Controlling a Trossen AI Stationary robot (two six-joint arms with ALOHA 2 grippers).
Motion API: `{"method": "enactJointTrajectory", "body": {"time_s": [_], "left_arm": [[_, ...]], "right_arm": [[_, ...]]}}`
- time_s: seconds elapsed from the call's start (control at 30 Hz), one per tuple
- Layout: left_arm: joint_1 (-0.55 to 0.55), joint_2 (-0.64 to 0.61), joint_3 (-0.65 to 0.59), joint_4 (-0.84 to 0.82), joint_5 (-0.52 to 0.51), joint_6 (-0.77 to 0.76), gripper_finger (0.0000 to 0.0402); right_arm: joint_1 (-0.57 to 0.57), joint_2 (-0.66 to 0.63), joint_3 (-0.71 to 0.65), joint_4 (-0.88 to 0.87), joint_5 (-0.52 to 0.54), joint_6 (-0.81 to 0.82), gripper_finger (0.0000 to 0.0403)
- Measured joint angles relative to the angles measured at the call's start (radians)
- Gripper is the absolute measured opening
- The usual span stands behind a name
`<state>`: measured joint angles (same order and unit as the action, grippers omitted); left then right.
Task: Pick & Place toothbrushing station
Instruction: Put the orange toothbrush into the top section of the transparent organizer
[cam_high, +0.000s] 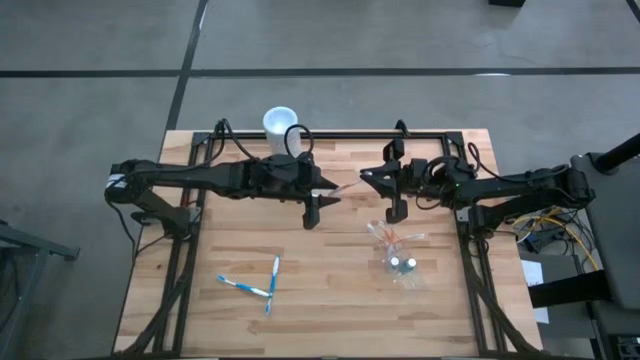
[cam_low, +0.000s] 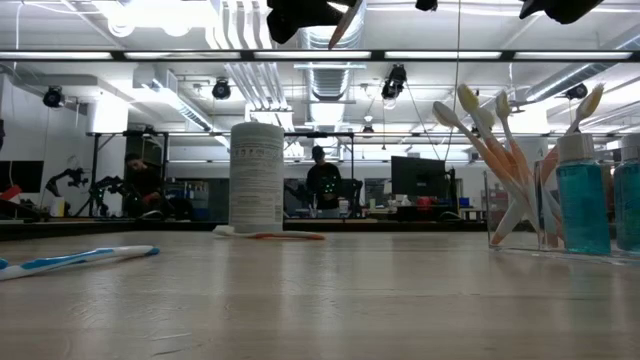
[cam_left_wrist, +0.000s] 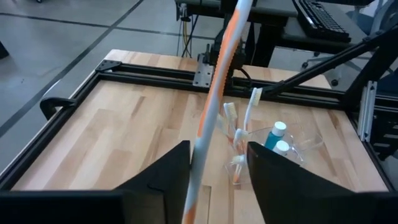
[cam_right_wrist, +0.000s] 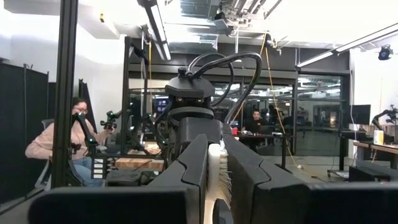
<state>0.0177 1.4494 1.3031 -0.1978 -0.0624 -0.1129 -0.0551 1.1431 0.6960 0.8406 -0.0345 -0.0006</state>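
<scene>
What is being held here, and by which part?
An orange-and-white toothbrush: the right gripper is shut on its bristle head, while the handle end lies between the left gripper's parted fingers.

So the table (cam_high: 330, 290) is light wood planks with a black metal frame (cam_high: 340, 135) running around its back and sides. A white cup (cam_high: 279, 123) stands at the back edge. Taking that cup as the landmark: two blue-and-white brushes (cam_high: 256, 285) lie flat well in front of it, near the front edge and a bit left, touching each other in a rough V. The clear cup (cam_high: 398, 255) is off to the front-right of the white one, with orange-and-white brushes (cam_high: 388, 234) and white-capped blue bottles in it.
</scene>
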Motion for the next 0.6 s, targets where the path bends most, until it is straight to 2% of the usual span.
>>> {"method": "enactJointTrajectory", "body": {"time_s": [0.27, 0.47, 0.6], "left_arm": [[0.0, 0.0, 0.0, -0.001, -0.016, 0.0, 0.0201], [0.0, 0.0, 0.0, -0.001, -0.024, -0.001, 0.0205], [0.0, 0.0, 0.0, -0.002, -0.114, -0.002, 0.0204]], "right_arm": [[0.0, 0.0, 0.0, 0.001, 0.001, -0.002, 0.0033], [0.0, 0.0, 0.0, 0.001, 0.0, -0.002, 0.0033], [0.0, -0.002, 0.0, 0.002, -0.044, -0.002, 0.0033]]}}
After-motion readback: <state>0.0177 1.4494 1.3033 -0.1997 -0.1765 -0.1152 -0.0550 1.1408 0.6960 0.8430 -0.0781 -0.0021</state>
